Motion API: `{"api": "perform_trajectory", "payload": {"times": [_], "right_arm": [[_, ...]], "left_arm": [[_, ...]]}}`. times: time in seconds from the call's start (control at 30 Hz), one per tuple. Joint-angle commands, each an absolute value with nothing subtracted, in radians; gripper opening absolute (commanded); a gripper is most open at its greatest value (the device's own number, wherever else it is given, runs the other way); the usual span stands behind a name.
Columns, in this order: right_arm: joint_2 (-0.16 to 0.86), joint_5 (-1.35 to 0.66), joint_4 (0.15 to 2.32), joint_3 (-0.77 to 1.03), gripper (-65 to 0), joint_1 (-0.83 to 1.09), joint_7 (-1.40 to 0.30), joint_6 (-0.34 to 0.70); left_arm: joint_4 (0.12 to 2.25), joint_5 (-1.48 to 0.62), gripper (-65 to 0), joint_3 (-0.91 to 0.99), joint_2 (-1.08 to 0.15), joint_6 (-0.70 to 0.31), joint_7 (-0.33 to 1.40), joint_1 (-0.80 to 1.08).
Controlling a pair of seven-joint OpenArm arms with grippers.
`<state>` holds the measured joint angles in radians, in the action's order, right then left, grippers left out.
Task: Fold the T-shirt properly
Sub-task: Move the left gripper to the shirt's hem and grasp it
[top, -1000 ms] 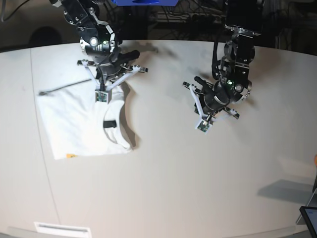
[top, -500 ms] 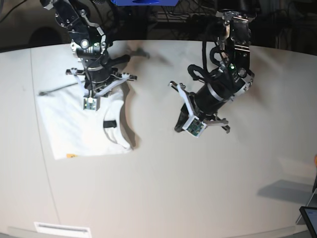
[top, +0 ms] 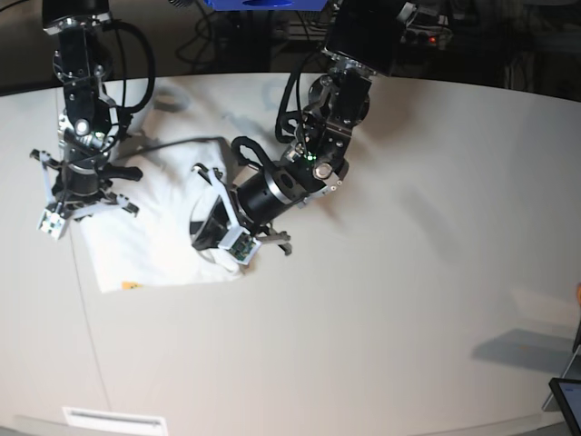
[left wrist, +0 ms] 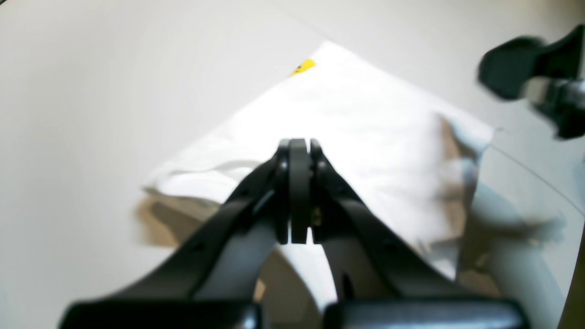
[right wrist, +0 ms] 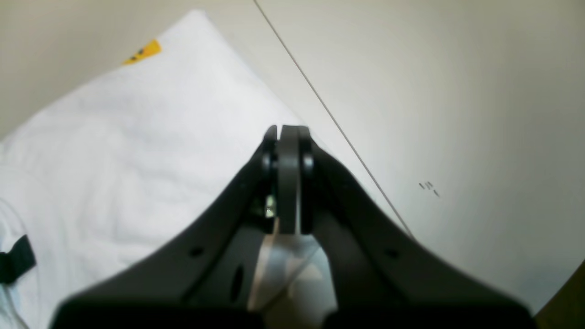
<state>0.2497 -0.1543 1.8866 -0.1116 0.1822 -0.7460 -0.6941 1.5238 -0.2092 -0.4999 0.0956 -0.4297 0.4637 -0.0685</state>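
The T-shirt lies folded on the white table, plain white side up, with a small yellow patch at its near corner. My left gripper hovers over the shirt's right edge by the collar; its jaws are shut with nothing between them. Beyond them the left wrist view shows the T-shirt. My right gripper hangs at the shirt's left edge, shut and empty. The right wrist view shows the T-shirt and its black neck label.
A thin seam runs across the table beside the shirt's left edge. A dark tablet corner sits at the far right front. A white strip lies on the front edge. Cables and a blue box stand behind the table.
My left arm swung across the table from the right and now reaches over the shirt's collar side. My right arm moved left from the collar to the shirt's left edge.
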Motion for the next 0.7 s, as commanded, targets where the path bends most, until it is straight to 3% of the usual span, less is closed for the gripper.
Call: {"api": "perform_trajectory", "payload": {"times": [0.0, 0.17, 0.5, 0.67], "right_arm": [[0.259, -0.143, 1.879, -0.105, -64.1, 0.157, -0.725, -0.664], [0.257, -0.142, 1.788, -0.113, -64.1, 0.13, -0.725, -0.628], [0.255, -0.142, 1.744, -0.114, -64.1, 0.13, -0.691, -0.627], [0.257, -0.142, 1.744, -0.114, -64.1, 0.131, -0.691, -0.627]], "left_arm": [[1.511, -0.222, -65.0, -0.518, 0.113, -0.432, 0.407, -0.085], [1.461, -0.222, -65.0, -0.601, 0.114, -0.43, 0.285, -0.085], [1.363, -0.222, -65.0, -0.622, 0.134, -0.426, 0.272, -0.085], [1.333, -0.222, -65.0, -0.627, 0.065, -0.289, 0.269, -0.082]]}}
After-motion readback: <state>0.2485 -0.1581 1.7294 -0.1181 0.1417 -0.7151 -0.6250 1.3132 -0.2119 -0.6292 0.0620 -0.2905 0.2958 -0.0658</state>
